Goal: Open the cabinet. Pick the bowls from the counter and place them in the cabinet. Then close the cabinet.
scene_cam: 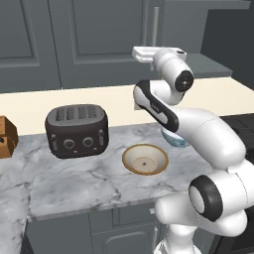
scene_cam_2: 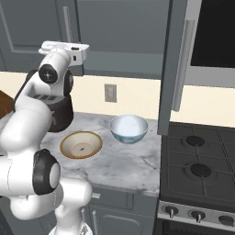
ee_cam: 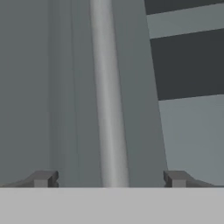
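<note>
The gripper (ee_cam: 109, 179) has its fingers spread wide on both sides of the left door's handle (ee_cam: 107, 87), not clenched — ready to pull the cabinet (scene_cam: 94, 34) open. Both bowls (scene_cam_2: 81, 144) wait at six o'clock, on the counter (scene_cam_2: 128, 163).

Dark grey cabinet (scene_cam_2: 128, 32): right door (scene_cam_2: 176, 69) swung open, left shut. On the marble tabletop (scene_cam: 74, 181), cream bowl (scene_cam: 145, 159) left, white blue-patterned bowl (scene_cam_2: 129, 128) right, both upright, apart.
</note>
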